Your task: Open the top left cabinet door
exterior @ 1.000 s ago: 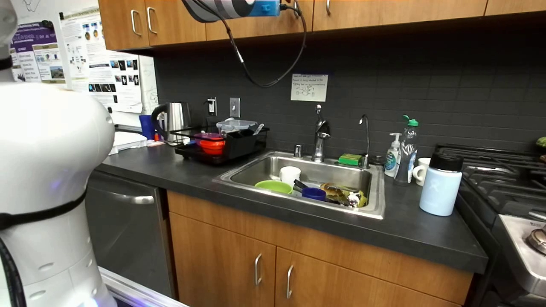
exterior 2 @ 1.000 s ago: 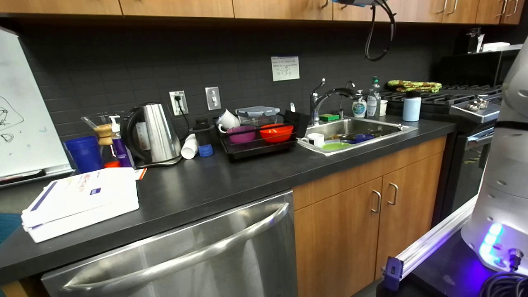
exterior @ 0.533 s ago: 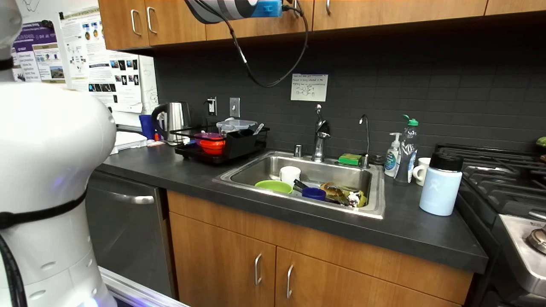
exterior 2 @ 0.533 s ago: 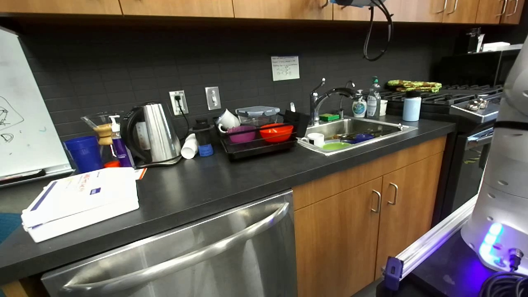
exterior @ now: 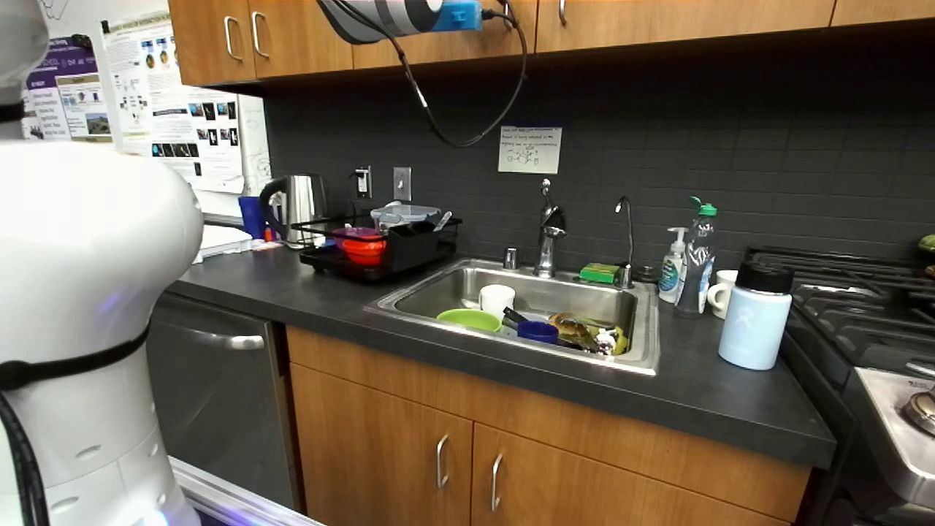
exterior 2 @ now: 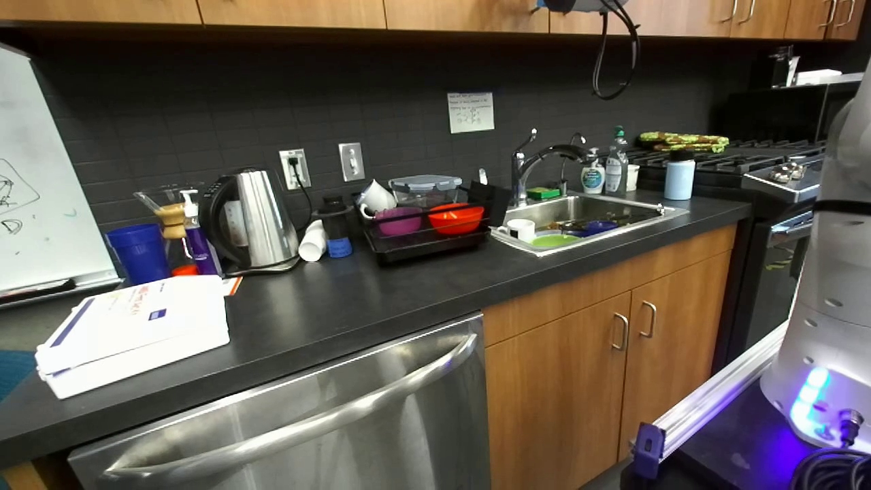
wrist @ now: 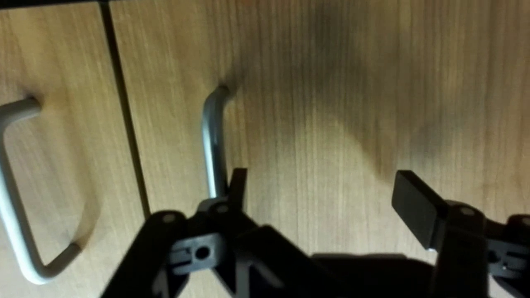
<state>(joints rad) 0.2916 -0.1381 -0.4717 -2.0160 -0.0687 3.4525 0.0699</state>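
Observation:
The top left cabinet door (wrist: 314, 124), flat honey-brown wood, fills most of the wrist view, which stands upside down. In an exterior view the same door (exterior: 431, 50) looks flush with its neighbours. Its silver bar handle (wrist: 213, 145) shows left of centre in the wrist view. My gripper (wrist: 322, 186) stands wide open in front of the door, bare wood between its fingers. The left finger (wrist: 238, 182) covers one end of the handle, which lies outside the jaws. Whether they touch, I cannot tell. Both exterior views cut the fingers off; only the hand's body and its blue part (exterior: 456, 14) show.
A neighbouring door's handle (wrist: 16, 231) lies beyond a dark seam at the left of the wrist view. A cable (exterior: 463, 145) loops down from the hand. Below are a faucet (exterior: 548, 234), a sink (exterior: 650, 351) with dishes, and a black dish rack (exterior: 409, 252).
In the exterior views the hand and its cable have shifted slightly towards the cabinets, and the arm's white shoulder has swung a little. The door shows no movement.

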